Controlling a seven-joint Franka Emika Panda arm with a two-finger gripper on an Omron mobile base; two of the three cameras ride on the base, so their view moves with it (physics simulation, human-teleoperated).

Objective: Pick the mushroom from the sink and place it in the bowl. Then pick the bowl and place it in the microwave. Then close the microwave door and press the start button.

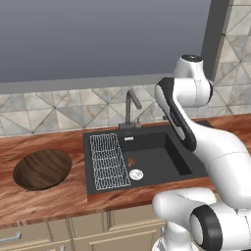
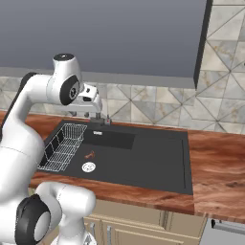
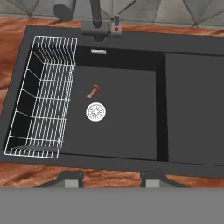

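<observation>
Mushroom (image 3: 92, 91) lies on the floor of the sink (image 3: 131, 131) basin, near the basin's back-left part, just beside the round white drain strainer (image 3: 96, 111) and apart from it; reddish cap, paler stem, lying on its side. Same spot in the left base view (image 1: 131, 161) and the right base view (image 2: 89, 154). Wire rack (image 3: 41, 96) sits along the basin's left wall, white wire, nothing in it. Flat drainer side takes the right part of the sink. Dark tap (image 1: 130, 109) stands at the sink's back edge, spout angled.

Bowl (image 1: 42, 168), dark wood, grain visible, rests upright on the wooden desk (image 1: 49, 201) left of the sink, a small gap from the sink's left edge, near the desk's front edge.

Pincer (image 3: 111, 178) hangs high above the sink's front edge, looking down into the basin; two dark finger tips show at the bottom of the hand view with a clear gap between them, released, nothing held, touching nothing. Arm bends over the sink's right part in the left base view.

Tiled wall runs behind the desk; pale cabinet fronts below it.
</observation>
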